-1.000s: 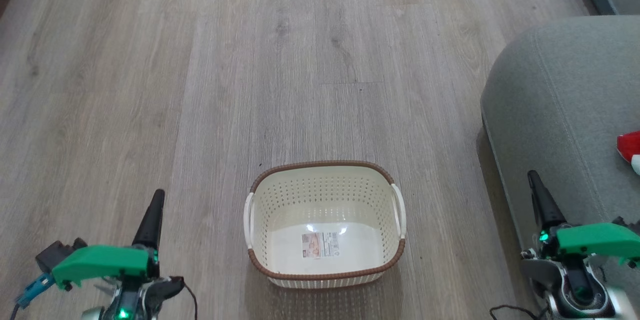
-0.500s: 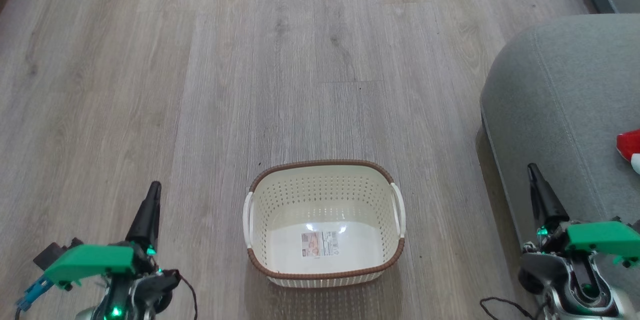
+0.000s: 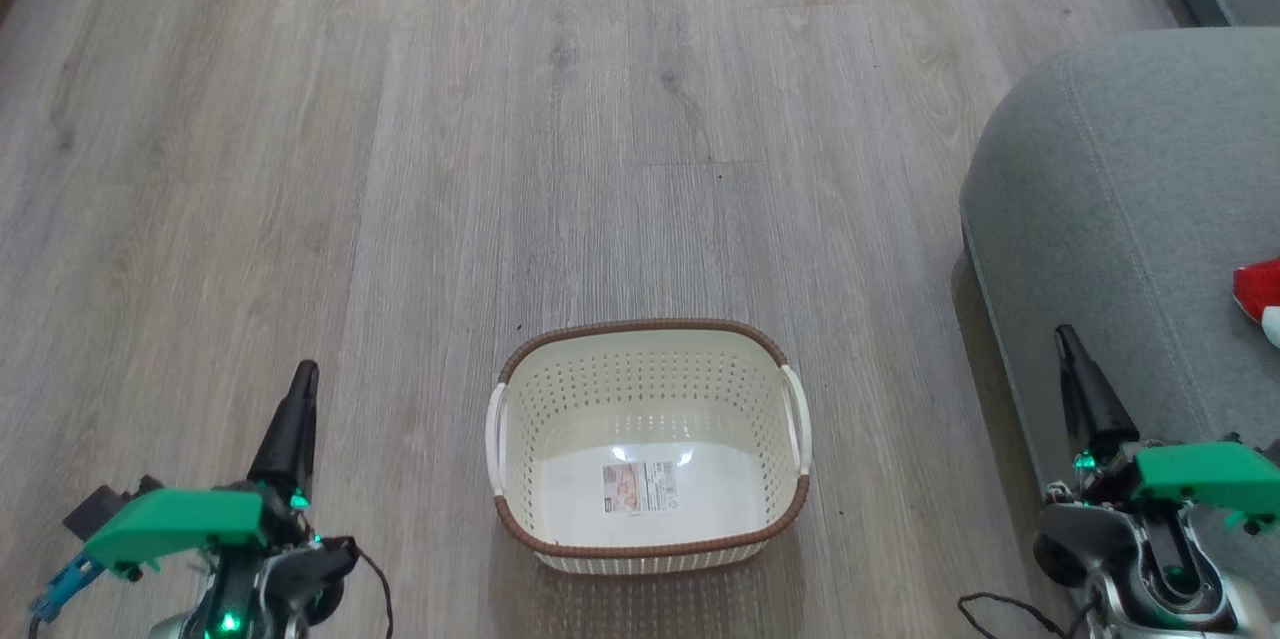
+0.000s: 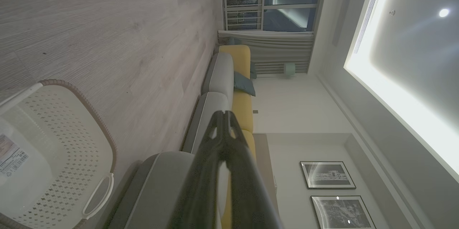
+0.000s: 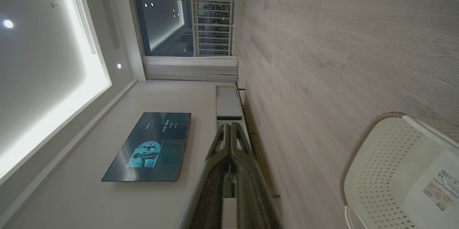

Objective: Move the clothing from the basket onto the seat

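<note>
Left fingers (image 3: 290, 434) and right fingers (image 3: 1085, 394) are pressed together, empty; the soft, light-looking clothing (image 3: 1258, 291), right of the right fingers on the seat (image 3: 1100, 169), should pinch easily at a fold.

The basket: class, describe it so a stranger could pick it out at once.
Start at the pale wood floor, left of the big grey-green seat. The basket stands there, an oval of cream perforated plastic. Its brown woven-look rim, white side handles and label on the bare bottom mark it out.
</note>
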{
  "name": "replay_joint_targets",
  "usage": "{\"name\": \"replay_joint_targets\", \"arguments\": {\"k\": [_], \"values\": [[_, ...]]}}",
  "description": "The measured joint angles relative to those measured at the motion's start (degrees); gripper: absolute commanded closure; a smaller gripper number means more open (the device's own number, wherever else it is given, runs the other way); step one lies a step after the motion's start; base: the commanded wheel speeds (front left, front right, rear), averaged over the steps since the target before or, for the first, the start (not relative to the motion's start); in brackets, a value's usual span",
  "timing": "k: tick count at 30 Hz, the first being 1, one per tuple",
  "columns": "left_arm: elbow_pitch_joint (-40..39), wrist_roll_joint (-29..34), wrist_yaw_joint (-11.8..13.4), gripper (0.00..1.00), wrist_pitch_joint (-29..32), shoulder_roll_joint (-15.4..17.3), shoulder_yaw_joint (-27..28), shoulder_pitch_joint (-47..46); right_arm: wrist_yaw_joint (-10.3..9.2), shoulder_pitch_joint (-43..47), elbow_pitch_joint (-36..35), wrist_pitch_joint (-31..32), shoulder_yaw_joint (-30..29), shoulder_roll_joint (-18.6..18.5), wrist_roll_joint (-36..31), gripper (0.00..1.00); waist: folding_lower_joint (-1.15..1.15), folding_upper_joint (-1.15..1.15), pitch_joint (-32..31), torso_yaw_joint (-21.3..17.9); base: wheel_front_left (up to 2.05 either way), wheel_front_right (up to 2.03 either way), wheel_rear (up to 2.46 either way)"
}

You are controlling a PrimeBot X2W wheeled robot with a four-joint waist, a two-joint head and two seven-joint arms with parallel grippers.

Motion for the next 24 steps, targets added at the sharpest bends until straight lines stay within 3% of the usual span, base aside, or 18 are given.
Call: {"name": "replay_joint_targets", "arguments": {"k": [24], "values": [[-0.02, 0.0, 0.0, 1.0, 0.0, 0.0, 0.02, 0.01, 0.0, 0.0, 0.0, 0.0, 0.0, 0.01, 0.0, 1.0, 0.0, 0.0, 0.0, 0.0, 0.0, 0.0, 0.0]]}}
